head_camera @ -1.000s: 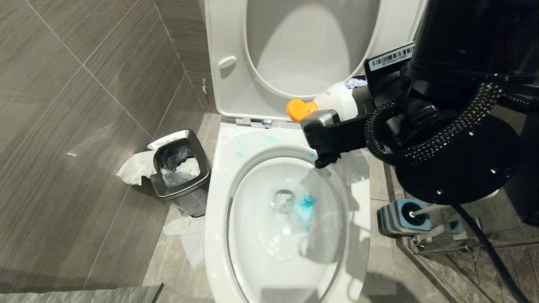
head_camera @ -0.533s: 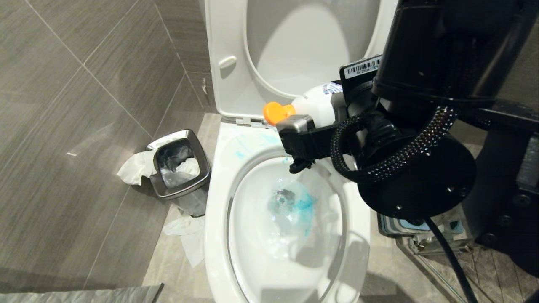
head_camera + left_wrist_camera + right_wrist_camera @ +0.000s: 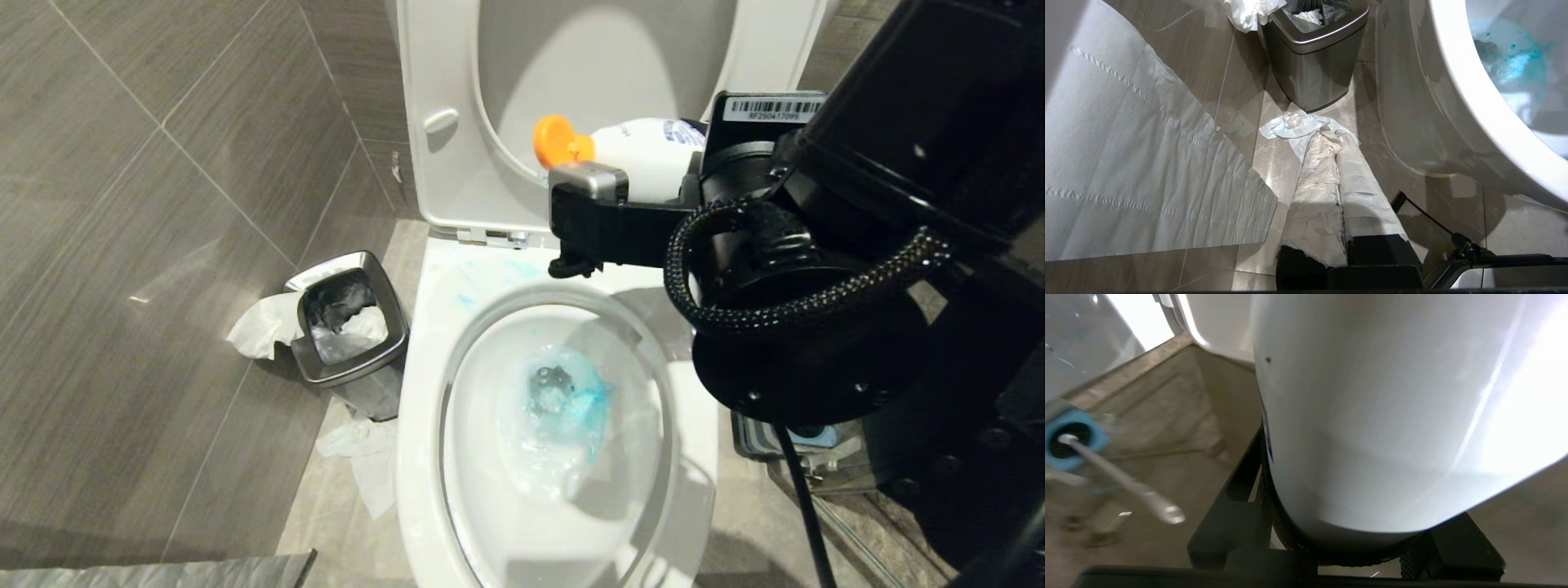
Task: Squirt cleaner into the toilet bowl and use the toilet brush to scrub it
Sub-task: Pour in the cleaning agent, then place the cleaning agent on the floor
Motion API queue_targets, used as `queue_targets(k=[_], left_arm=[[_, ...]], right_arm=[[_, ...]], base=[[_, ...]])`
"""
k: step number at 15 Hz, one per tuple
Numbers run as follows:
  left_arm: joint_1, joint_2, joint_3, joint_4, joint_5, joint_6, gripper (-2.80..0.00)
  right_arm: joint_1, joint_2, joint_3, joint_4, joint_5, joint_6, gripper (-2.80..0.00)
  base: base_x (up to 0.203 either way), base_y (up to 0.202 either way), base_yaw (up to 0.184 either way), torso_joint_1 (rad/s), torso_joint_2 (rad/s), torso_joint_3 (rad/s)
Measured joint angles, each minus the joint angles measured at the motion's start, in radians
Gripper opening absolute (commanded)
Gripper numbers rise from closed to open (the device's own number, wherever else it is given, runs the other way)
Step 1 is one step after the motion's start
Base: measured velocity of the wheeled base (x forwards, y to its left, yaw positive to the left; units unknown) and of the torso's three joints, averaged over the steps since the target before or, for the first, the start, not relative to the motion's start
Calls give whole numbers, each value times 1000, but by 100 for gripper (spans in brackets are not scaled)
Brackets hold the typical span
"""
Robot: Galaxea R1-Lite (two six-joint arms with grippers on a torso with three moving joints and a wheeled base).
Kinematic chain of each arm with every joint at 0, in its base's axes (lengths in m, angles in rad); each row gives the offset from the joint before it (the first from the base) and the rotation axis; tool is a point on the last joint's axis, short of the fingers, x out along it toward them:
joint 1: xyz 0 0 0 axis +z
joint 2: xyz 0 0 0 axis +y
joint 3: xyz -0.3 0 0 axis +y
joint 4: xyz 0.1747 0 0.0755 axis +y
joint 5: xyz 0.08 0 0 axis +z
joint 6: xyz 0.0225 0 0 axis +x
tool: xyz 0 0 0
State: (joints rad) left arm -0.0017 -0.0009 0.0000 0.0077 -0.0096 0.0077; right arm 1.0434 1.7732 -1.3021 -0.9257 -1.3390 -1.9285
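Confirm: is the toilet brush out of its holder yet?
No, in the right wrist view the toilet brush stands in its blue holder, handle sticking out of the dark hole.

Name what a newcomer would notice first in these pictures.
A white bottle with an orange cap, held by the right end effector over the back of the open toilet. Below, blue cleaner tints the water. On the left stands a steel bin amid crumpled paper.

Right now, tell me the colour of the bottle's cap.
Orange, on the white bottle's cap; the head view shows it best.
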Motion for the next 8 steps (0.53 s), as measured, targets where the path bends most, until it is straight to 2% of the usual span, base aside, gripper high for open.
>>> queue_targets(k=[5, 6, 8], left_arm=[[0, 0, 0, 0, 0, 0, -280], [0, 0, 0, 0, 0, 0, -280], [0, 0, 0, 0, 1, 0, -280]], right_arm=[[12, 89, -4, -442, -139, -1, -280], [24, 99, -17, -476, -170, -2, -280], [42, 112, -57, -504, -183, -2, -280]], base=[[0, 0, 0, 0, 0, 0], [0, 0, 0, 0, 0, 0], [0, 0, 0, 0, 0, 0]])
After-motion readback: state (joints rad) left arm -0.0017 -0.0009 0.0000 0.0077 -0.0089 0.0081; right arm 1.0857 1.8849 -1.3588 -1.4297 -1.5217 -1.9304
